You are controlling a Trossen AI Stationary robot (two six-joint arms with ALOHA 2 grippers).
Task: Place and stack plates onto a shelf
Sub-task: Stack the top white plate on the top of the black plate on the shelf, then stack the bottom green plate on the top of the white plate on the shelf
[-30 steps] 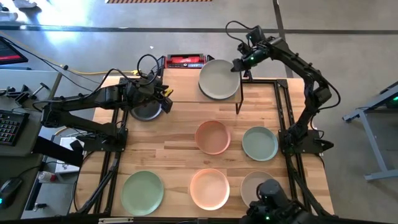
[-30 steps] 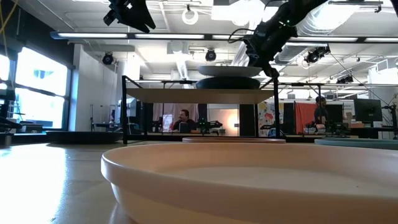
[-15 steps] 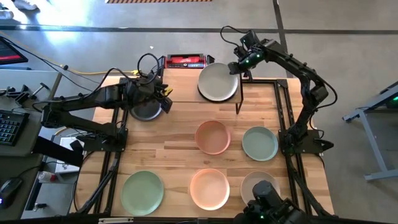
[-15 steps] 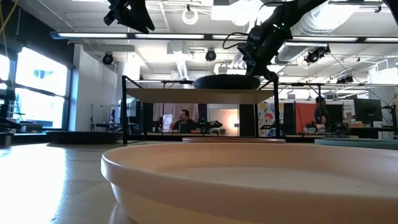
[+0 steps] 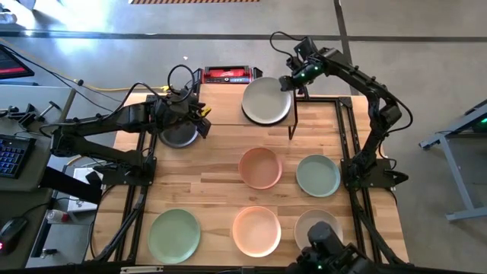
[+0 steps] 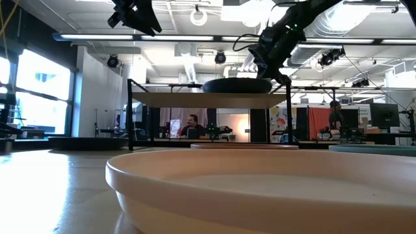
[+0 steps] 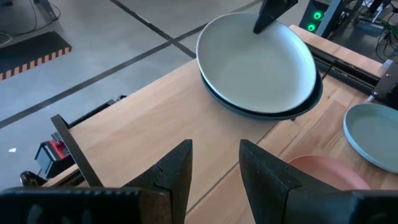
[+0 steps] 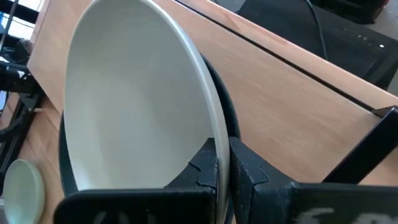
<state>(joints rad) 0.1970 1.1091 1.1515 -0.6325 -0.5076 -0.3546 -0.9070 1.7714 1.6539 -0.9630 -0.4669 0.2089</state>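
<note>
While pinched on the rim, right fingers: both pads (image 8: 245, 171) clamp the near edge of the cream-white plate (image 5: 267, 100), rim running up between them.
Right gripper (image 5: 289, 82): at the plate's right edge, over the shelf's far right part; arm reaches in from the table's right side.
Cream-white plate: nested on a black plate (image 8: 229, 127) on the shelf (image 5: 228, 106); dark rim shows around it, looks seated level in low view.
Left fingers: (image 7: 174, 171) spread apart, nothing between them, bare shelf wood below the gap.
Left gripper (image 5: 204, 122): by the shelf's left end, w/ a 2nd black plate (image 5: 177, 137) on the table just under the wrist.
Shelf room: left half of the wood top bare; stack sits toward the right, near the back edge.
Table (image 5: 213, 190) plates: 2 peach-pink (image 5: 260, 167) (image 5: 256, 230), 2 pale green (image 5: 318, 175) (image 5: 174, 236), 1 beige (image 5: 313, 222) at front right, partly hidden; all apart, wood showing between.
Behind shelf: red-and-black device (image 5: 225, 74) beyond the back edge.
</note>
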